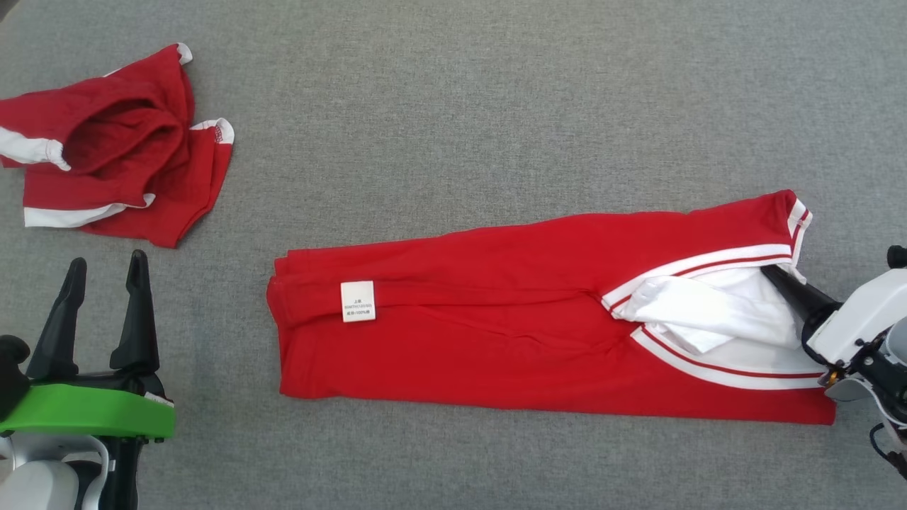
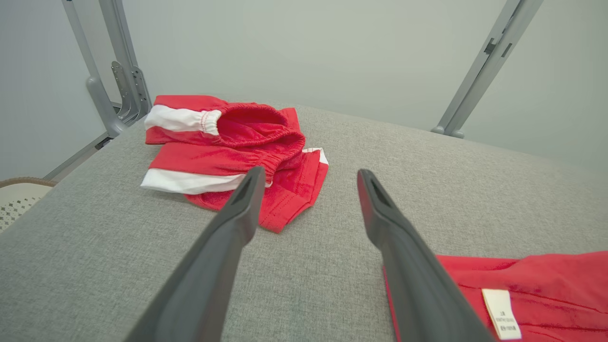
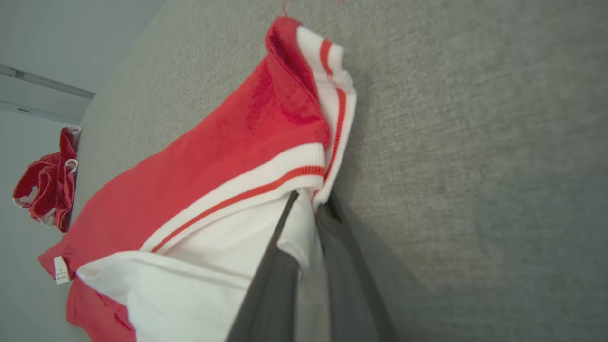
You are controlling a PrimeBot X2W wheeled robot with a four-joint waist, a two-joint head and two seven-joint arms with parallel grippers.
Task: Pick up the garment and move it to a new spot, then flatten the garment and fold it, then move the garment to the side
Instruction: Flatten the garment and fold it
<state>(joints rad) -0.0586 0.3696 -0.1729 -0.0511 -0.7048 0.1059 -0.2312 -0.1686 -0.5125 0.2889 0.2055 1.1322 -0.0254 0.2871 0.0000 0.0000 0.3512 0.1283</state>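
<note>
The garment (image 1: 496, 319) is a red shirt with white, red-striped trim, folded into a long strip across the grey table; a white label (image 1: 358, 301) shows near its left end. My right gripper (image 1: 769, 273) is shut on the white fabric at the collar end (image 3: 308, 223), with cloth pinched between its two dark fingers (image 3: 270, 275). My left gripper (image 1: 106, 265) stands open at the lower left, apart from the garment's left edge (image 2: 522, 285), with nothing between its fingers (image 2: 237, 223).
A second red and white garment (image 1: 113, 149) lies crumpled at the table's far left (image 2: 228, 147). Grey metal frame legs (image 2: 479, 66) rise behind the table. A pale basket rim (image 2: 19, 190) sits beyond the table's left edge.
</note>
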